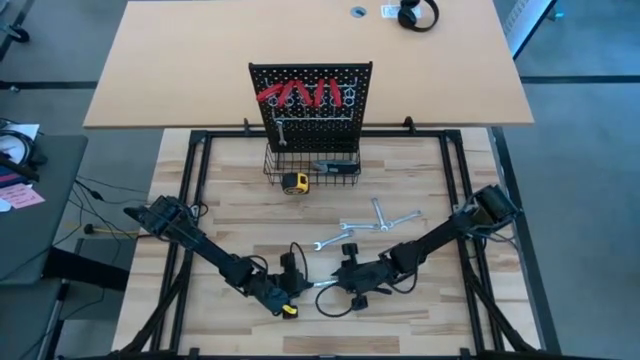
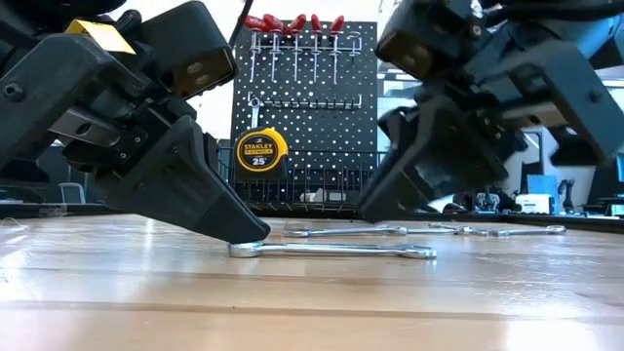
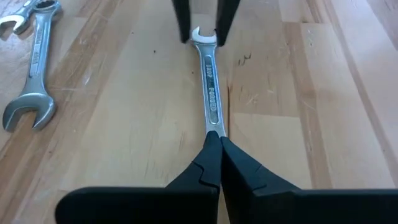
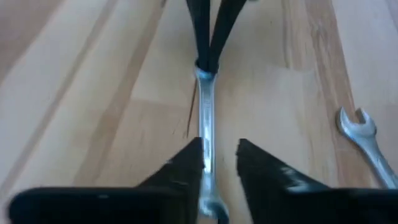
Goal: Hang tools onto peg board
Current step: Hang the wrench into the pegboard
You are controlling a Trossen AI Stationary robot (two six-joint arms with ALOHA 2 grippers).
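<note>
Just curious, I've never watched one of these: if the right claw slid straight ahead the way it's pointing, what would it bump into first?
Probably the left claw. The right claw stands open astride one end of a wrench on the table, and the left claw is shut on the far end, straight ahead.

right end effector: fingers apart, straddling wrench
left end effector: pinching wrench's far end
second wrench: aside on desk
</note>
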